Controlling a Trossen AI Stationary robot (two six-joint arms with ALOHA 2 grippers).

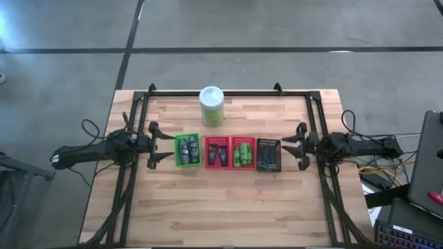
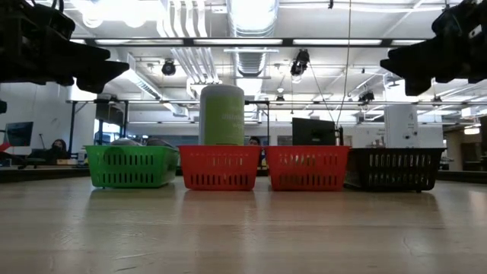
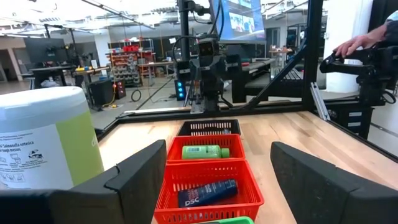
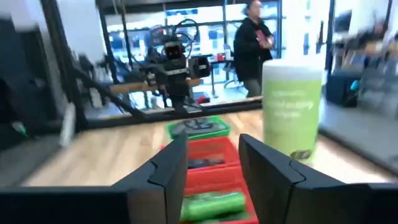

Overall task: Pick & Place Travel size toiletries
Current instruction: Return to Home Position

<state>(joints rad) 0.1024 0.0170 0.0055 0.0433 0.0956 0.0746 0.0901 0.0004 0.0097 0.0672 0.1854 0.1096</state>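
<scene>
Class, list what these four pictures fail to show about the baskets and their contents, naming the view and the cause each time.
- Low view: the wall of the black basket hides its contents.
- High view: the dark items in the black basket are too small to count.
- Left wrist view: the bottom edge cuts off the green basket, contents unseen.
- Right wrist view: blur makes labels on the green bottles unreadable.

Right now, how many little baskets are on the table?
4, in one row: green basket by the left gripper, red basket, second red basket, black basket by the right gripper.
</scene>
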